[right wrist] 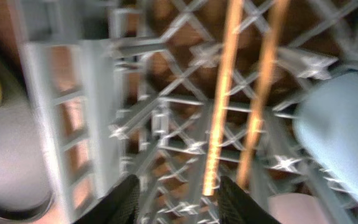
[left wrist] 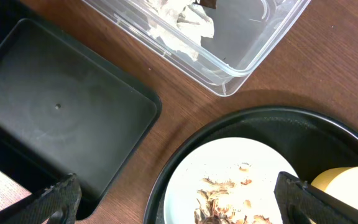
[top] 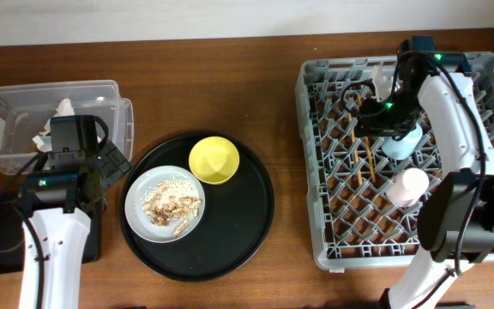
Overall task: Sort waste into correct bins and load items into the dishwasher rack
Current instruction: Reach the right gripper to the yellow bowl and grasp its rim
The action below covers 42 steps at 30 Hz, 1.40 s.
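Chopsticks lie across the rack; right gripper, fingers apart, should rise straight to avoid snagging them. Left gripper gapes wide, empty.

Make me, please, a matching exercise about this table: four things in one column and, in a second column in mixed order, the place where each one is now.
Things:
1. yellow bowl
2. chopsticks
3. crumpled napkins
4. food scraps

Places:
A. in the clear tub
B. on the grey-white plate
C. in the dishwasher rack
D. directly on the round black tray

Pairs: 1-D, 2-C, 3-A, 4-B.
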### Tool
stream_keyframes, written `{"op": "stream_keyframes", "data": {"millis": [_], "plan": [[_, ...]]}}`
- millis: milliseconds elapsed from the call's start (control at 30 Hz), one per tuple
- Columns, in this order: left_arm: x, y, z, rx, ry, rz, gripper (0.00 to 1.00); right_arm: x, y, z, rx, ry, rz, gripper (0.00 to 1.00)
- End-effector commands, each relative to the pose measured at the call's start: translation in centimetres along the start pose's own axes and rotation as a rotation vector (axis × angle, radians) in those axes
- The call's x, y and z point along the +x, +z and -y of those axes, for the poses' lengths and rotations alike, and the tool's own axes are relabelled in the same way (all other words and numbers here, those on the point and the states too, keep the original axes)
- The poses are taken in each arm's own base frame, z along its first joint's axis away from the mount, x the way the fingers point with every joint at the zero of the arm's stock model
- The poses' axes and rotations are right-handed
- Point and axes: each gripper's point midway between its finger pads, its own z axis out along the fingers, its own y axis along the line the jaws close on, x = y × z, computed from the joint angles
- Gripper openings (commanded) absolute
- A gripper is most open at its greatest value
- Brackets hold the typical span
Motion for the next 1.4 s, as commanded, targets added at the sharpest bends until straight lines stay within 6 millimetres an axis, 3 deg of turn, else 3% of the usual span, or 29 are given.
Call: {"op": "stream_keyframes", "data": {"millis": [0, 167, 267, 433, 500, 633, 700, 800, 900, 1100, 1367], "plan": [[-0.4, -0.5, -0.1, 0.007, -0.015, 0.015, 0.99, -0.6, -1.2, -6.1, -0.151, -0.087, 0.042, 0.39], [-0.4, -0.5, -0.1, 0.007, -0.015, 0.016, 0.99, -0.5, 1.0, -14.7, -0.183, -0.261, 0.046, 0.44], [-0.4, -0.5, -0.1, 0.007, -0.015, 0.015, 0.99, -1.5, 2.4, -20.3, -0.148, -0.317, 0.131, 0.56], [-0.4, -0.5, -0.1, 0.007, -0.015, 0.016, 0.99, -2.9, 4.5, -28.3, -0.073, -0.337, 0.322, 0.63], [-0.4, -0.5, -0.1, 0.007, -0.015, 0.016, 0.99, -2.8, 5.8, -30.4, -0.040, -0.362, 0.361, 0.69], [-0.4, -0.5, -0.1, 0.007, -0.015, 0.015, 0.99, -1.2, 10.7, -33.9, -0.008, -0.413, 0.358, 0.69], [-0.4, -0.5, -0.1, 0.007, -0.015, 0.015, 0.99, -0.6, 12.6, -34.4, 0.002, -0.394, 0.344, 0.66], [-0.4, -0.5, -0.1, 0.007, -0.015, 0.016, 0.99, -0.2, 15.5, -34.2, 0.054, -0.353, 0.341, 0.54], [-0.4, -0.5, -0.1, 0.007, -0.015, 0.015, 0.99, -0.1, 17.2, -34.0, 0.070, -0.325, 0.332, 0.42], [-0.4, -0.5, -0.1, 0.007, -0.015, 0.016, 0.99, 0.3, 18.1, -34.0, 0.063, -0.311, 0.314, 0.34], [-0.4, -0.5, -0.1, 0.007, -0.015, 0.016, 0.99, 1.3, 18.9, -34.1, 0.068, -0.299, 0.297, 0.34]]}}
